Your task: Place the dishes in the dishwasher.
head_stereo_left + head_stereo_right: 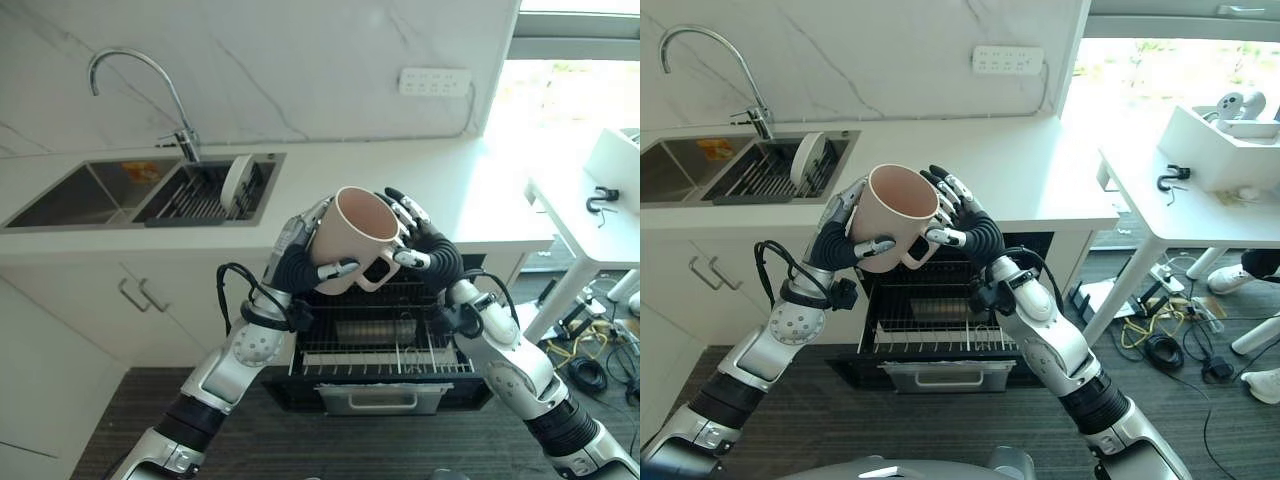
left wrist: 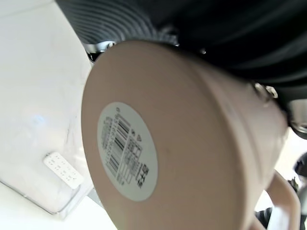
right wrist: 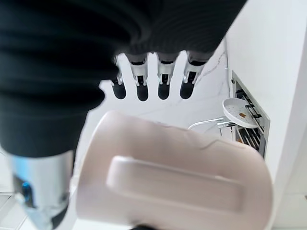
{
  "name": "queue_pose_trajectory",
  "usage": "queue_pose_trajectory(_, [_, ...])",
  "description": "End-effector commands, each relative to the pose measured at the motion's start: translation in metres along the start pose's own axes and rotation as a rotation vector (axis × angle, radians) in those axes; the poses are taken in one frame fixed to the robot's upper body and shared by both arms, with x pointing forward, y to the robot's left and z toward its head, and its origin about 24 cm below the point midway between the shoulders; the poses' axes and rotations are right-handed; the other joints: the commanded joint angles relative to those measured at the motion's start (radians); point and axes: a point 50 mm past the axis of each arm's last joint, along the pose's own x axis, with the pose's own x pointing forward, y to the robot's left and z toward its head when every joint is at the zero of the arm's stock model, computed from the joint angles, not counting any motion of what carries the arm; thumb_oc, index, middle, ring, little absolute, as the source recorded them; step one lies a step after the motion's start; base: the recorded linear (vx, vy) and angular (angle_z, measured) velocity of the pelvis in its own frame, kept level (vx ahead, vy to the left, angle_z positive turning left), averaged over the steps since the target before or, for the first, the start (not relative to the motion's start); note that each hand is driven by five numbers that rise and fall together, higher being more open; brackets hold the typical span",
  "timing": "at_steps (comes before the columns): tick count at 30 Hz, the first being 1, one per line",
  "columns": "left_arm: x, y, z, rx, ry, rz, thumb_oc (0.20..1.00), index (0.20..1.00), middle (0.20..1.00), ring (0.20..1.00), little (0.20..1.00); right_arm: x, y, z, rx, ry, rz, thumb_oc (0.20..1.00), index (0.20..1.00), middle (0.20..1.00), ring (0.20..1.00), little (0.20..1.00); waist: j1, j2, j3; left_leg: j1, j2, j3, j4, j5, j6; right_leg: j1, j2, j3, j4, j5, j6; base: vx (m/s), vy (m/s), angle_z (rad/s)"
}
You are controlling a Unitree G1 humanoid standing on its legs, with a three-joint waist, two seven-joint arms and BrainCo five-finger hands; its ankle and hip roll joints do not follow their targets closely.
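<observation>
1. Ceramic-looking pink mug (image 1: 358, 238) sits between both hands above the open dishwasher rack (image 1: 380, 352).
2. Left hand (image 1: 300, 262) curls round its wall; right hand (image 1: 425, 245) rests straight fingers beside the handle.
3. Probably rigid, smooth, breakable: grasp the body firmly.

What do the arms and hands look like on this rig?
Silver-grey jointed arms with black segments near the elbows. Each wrist wears a dark ribbed cover; black cables loop beside both. The left hand and right hand have silver fingers with dark tips.
</observation>
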Motion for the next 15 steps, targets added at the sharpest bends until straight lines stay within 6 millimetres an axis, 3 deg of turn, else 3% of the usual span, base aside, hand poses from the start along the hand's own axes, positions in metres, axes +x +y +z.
queue_pose_trajectory(1, [0.0269,0.0105,0.0174,0.046,-0.158,0.039,0.2,0.2,0.2,0.2,0.2,0.023,0.0156,0.0261,0.046,-0.139,0.065,1.0,1.0,1.0,1.0,1.0,0.004,-0.026,-0.003,-0.028,0.016,-0.041,0.103,-0.129,-0.007,0.073,-0.03,0.003,-0.105,0.021,0.069,0.0,0.0,0.0])
queue_pose_trajectory(15, [0.0253,0.0069,0.0146,0.1,-0.152,-0.016,0.2,0.2,0.2,0.2,0.2,0.029,0.0231,0.0225,0.059,-0.09,0.104,1.0,1.0,1.0,1.0,1.0,0.015,-0.026,0.004,-0.037,0.017,-0.04,0.103,-0.123,-0.01,0.067,-0.036,-0.01,-0.105,0.023,0.071,0.0,0.0,0.0])
